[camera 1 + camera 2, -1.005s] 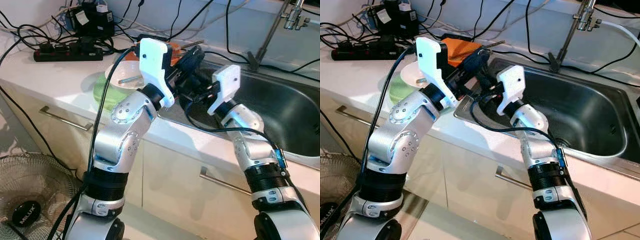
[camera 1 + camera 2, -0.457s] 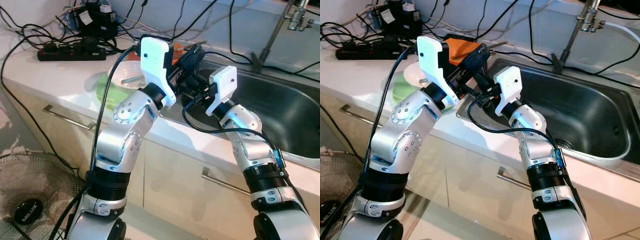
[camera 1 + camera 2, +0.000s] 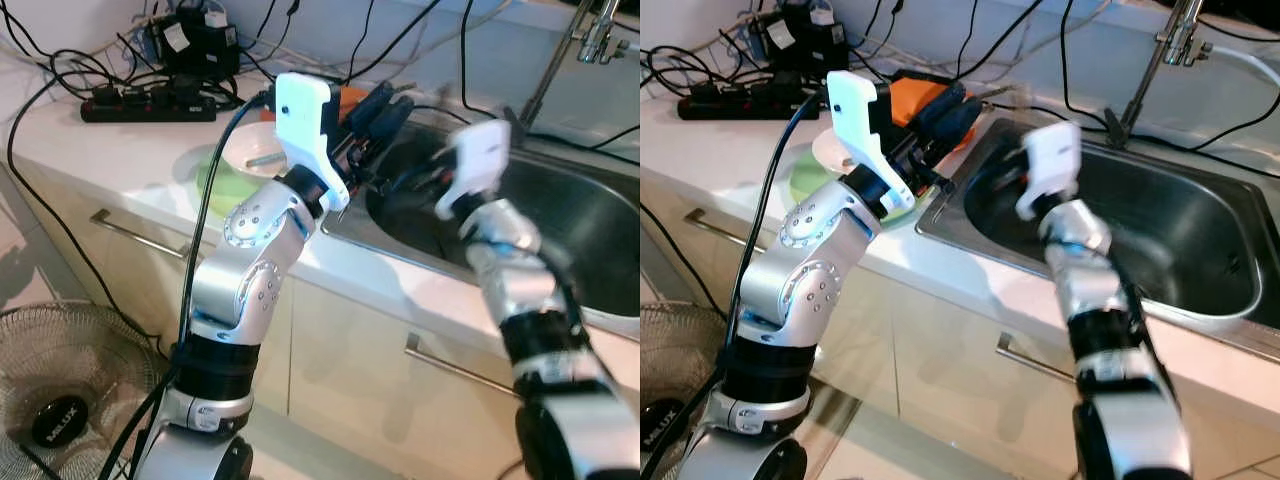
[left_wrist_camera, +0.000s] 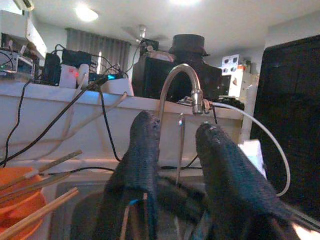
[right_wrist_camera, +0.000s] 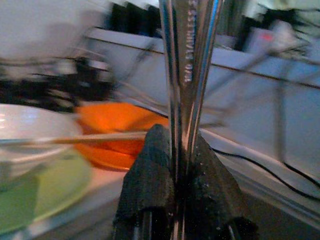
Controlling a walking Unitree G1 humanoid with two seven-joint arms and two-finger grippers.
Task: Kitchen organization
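Note:
My right gripper (image 5: 180,140) is shut on the handle of a shiny metal utensil (image 5: 187,60) that stands up between its fingers. In the eye views that arm is blurred, with its gripper (image 3: 415,180) over the near left part of the steel sink (image 3: 590,230). My left gripper (image 3: 385,100) is open above the sink's left rim, and nothing sits between its fingers (image 4: 145,145). Behind it is an orange bowl (image 3: 915,100) with chopsticks. A white bowl (image 3: 255,150) rests on a green plate (image 3: 215,185) on the counter.
A faucet (image 3: 1170,40) rises behind the sink. A black power strip (image 3: 150,105) and tangled cables lie at the counter's back left. Drawer handles (image 3: 135,232) run below the counter edge. A floor fan (image 3: 60,400) stands low on the left.
My right arm has swung to the right, away from the left gripper and over the sink, and it is blurred now. The left arm has barely moved.

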